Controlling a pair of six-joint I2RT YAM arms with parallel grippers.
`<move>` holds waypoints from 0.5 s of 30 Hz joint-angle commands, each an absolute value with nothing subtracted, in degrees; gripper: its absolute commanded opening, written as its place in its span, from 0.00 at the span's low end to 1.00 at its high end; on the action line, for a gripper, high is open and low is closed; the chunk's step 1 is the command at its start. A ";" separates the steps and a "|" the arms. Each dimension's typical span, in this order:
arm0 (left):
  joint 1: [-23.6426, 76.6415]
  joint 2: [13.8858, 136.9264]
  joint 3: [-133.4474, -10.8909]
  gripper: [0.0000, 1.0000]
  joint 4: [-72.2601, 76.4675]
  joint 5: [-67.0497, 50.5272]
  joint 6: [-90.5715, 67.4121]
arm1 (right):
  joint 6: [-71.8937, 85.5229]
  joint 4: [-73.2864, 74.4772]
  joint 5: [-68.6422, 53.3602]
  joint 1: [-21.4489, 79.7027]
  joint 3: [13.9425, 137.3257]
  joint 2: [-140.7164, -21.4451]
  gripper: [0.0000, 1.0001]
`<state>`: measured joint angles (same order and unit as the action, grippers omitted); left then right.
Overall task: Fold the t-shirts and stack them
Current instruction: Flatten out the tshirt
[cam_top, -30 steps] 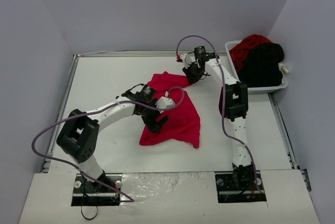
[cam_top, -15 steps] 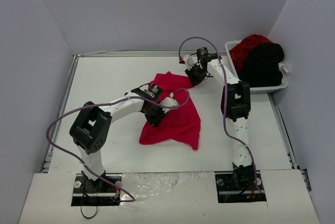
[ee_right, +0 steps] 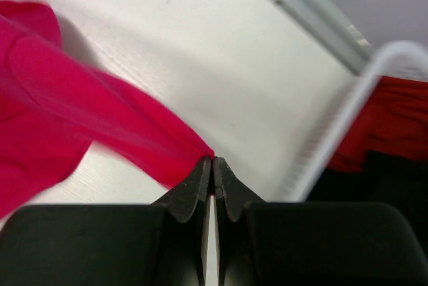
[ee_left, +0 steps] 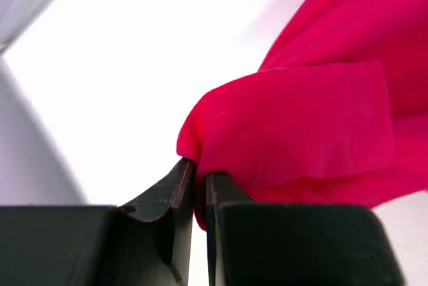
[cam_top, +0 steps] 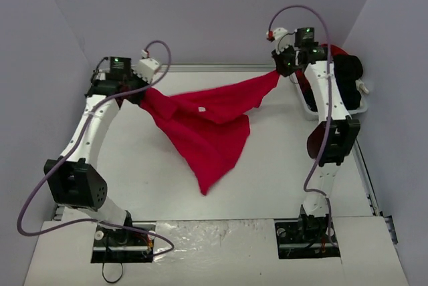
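1. Step in hand: opening out one shirt before any fold. The left claw [ee_left: 199, 179] is pinched tight on a bunched fold of the red t-shirt [cam_top: 200, 125], with cloth bulging out just past its tips.
2. The right claw [ee_right: 212, 166] is also clamped. Only a thin point of the same shirt is caught between its tips.
3. The shirt hangs in the air between the two claws. Its upper edge is drawn nearly straight from one claw to the other. The body sags to a skewed point below and between them. The lowest tip seems to reach the surface [cam_top: 134, 159], though contact is not certain.
4. Judgement: early in the task, with nothing folded or stacked in view. The next move calls for both claws to lower together while keeping the edge taut, so the cloth lies flat. The uneven hang suggests the grip points are not matching corners, so a regrip may be needed.
5. The white plastic basket [cam_top: 361, 109] sits just beside the right claw, on its outer side. It holds a crumpled red shirt [ee_right: 394, 119] and a black shirt [cam_top: 344, 75], both unfolded. The black one is heaped above the rim.
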<state>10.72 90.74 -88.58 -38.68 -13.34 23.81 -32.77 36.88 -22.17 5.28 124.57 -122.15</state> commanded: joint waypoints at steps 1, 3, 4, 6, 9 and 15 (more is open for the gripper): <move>4.94 84.82 -92.81 0.02 -38.77 -7.56 23.30 | -31.20 37.71 -19.95 3.61 127.36 -112.34 0.00; 2.12 83.42 -92.99 0.03 -37.54 -5.89 21.80 | -31.20 37.53 -19.08 2.38 126.57 -108.73 0.00; 1.50 82.10 -92.81 0.02 -36.75 -5.54 21.62 | -31.11 37.53 -18.38 1.94 125.69 -107.85 0.00; 0.44 80.34 -92.20 0.02 -36.30 -5.62 21.01 | -31.03 37.53 -18.46 0.44 124.55 -105.04 0.00; 0.35 78.41 -90.97 0.02 -36.74 -6.85 20.48 | -31.20 37.44 -18.54 -1.65 121.91 -101.96 0.00; 0.26 76.47 -90.44 0.02 -39.20 -10.19 19.78 | -31.55 37.44 -18.98 -3.78 119.45 -97.56 0.00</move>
